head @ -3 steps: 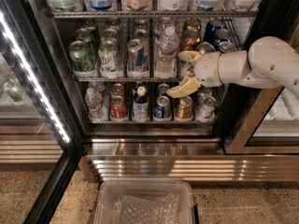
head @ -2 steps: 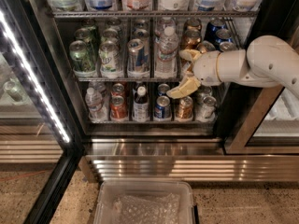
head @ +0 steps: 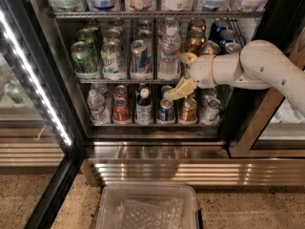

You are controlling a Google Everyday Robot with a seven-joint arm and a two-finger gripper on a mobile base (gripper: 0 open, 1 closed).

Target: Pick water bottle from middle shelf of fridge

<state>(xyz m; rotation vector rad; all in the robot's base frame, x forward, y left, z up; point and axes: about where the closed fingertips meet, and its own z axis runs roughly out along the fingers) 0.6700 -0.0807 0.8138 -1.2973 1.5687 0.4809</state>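
**Sizing up a light, slippery grasp**

The tall black-framed glass-door fridge (head: pixel 157 168) stands open. At the front of its chrome wire middle shelf (head: pixel 128 80), the clear ribbed plastic water bottle with a white cap (head: pixel 169 51) stands upright, with cans close on either side. The white arm's gripper (head: pixel 184 73) hangs just right of it, fingers spread. The bottle is probably light, thin-walled and slick, so take it by the ribbed body. Sideways room is tight; straight out is free.
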